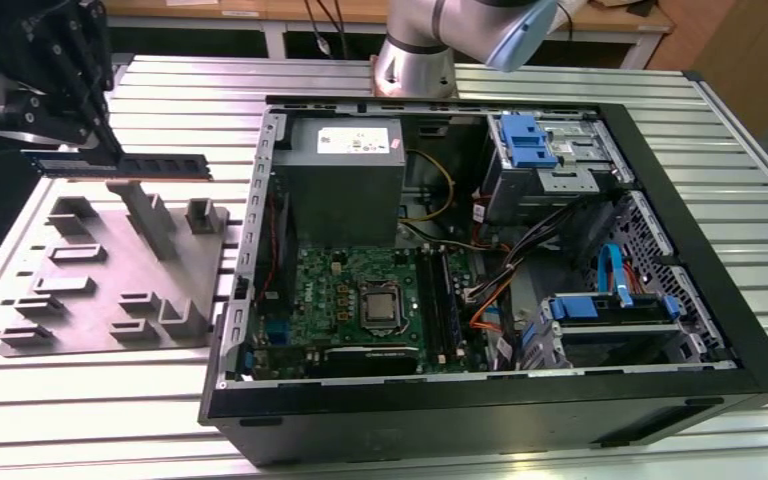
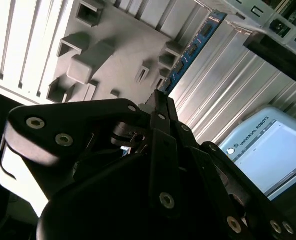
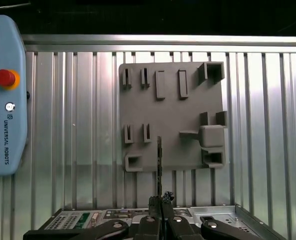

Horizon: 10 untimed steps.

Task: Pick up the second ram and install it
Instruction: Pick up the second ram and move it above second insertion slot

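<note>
The black two-fingered gripper (image 1: 101, 150) is clamped on the second ram (image 1: 131, 166), a thin, long, dark blue-green circuit-board stick with a row of small black chips. In the exterior view the pair hang at about ten o'clock. The stick lies level and clear above the grey moulded plastic holder tray (image 1: 104, 300), which rests on the ribbed aluminium table (image 1: 91, 400). In the first wrist view the second ram (image 3: 159, 155) appears edge-on, running straight out from the closed jaws.

What worries me is the grip. It is a narrow pinch on a slim board, and I cannot tell how much of the board the pads cover. If the hold is shallow, any knock or quick swing could make the stick pivot or slide in the jaws, and it would then arrive tilted.

The target is awkward too. The long black plastic slot rails (image 1: 440, 300) sit on the green motherboard (image 1: 344, 290), deep inside the open black tower case (image 1: 491, 395), at roughly four o'clock from the stick. Orange and black cables (image 1: 484, 300) lie just beside the rails. The bulky gripper could catch those cables or the case wall on the way in.

A stick pushed down while skewed or off the rail could bend, or could jam against the slot instead of seating.
</note>
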Motion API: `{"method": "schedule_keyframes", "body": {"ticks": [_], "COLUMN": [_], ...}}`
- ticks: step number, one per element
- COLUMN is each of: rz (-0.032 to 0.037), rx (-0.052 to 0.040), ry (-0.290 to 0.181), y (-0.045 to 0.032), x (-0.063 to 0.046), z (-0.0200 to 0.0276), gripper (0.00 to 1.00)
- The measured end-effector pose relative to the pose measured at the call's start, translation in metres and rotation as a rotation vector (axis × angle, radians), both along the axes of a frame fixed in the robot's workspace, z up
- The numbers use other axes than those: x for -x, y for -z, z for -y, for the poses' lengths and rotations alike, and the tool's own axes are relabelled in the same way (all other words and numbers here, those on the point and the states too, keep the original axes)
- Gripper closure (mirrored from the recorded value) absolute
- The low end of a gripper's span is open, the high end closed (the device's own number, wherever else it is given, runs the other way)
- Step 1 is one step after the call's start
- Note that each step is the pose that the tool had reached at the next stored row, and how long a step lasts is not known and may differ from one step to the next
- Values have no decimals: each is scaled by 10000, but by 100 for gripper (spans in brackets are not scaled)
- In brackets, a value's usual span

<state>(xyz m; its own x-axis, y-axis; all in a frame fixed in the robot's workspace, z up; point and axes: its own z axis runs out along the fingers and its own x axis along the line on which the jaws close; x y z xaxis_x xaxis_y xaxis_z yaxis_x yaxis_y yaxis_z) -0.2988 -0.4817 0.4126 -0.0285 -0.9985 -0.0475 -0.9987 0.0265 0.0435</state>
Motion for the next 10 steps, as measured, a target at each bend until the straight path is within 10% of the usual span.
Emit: {"method": "schedule_keyframes", "body": {"ticks": [10], "rz": [1], "rx": [-1], "ry": [1], "y": [1], "x": [-252], "z": [0], "gripper": [88]}}
